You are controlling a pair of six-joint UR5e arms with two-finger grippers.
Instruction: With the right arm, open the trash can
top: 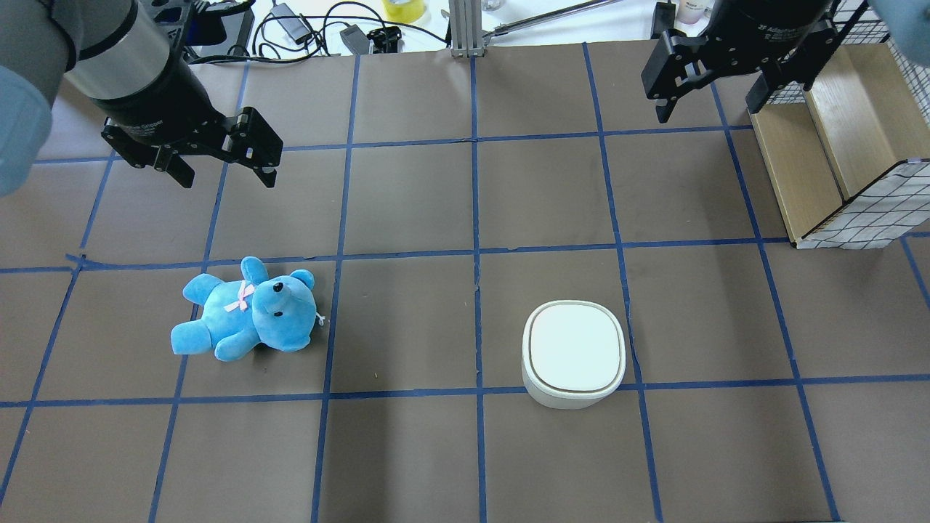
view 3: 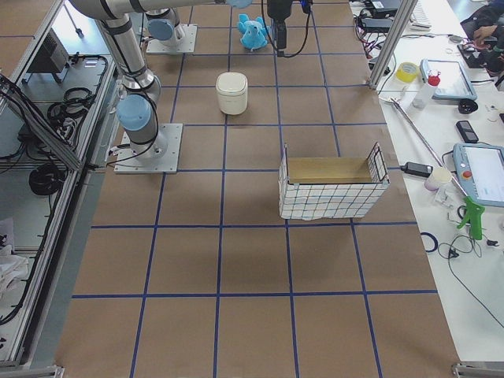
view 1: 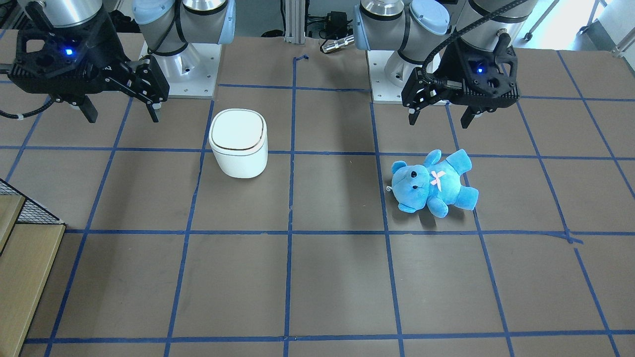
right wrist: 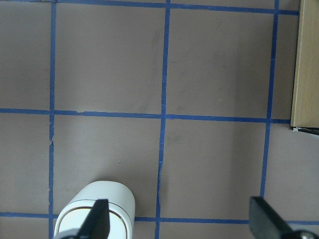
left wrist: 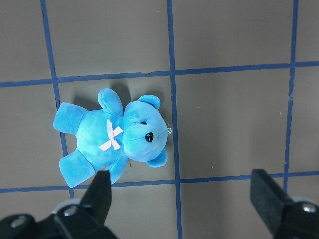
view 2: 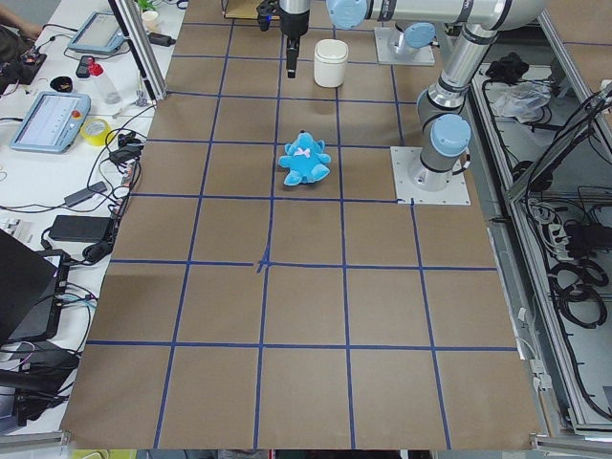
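Observation:
The white trash can (view 1: 238, 144) stands upright on the brown table with its flat lid shut. It also shows in the overhead view (top: 574, 356) and at the bottom left of the right wrist view (right wrist: 94, 214). My right gripper (view 1: 124, 116) is open and empty. It hangs above the table, apart from the can, toward the table's far right corner in the overhead view (top: 708, 105). My left gripper (view 1: 439, 120) is open and empty, above the table just beyond a blue teddy bear (view 1: 434, 181). The overhead view shows that gripper (top: 227, 178) too.
The teddy (top: 247, 312) lies on its back on the left half, also in the left wrist view (left wrist: 114, 139). A wooden box with wire-mesh walls (top: 835, 167) stands at the right edge, close beside my right gripper. Cables and tools lie beyond the far edge.

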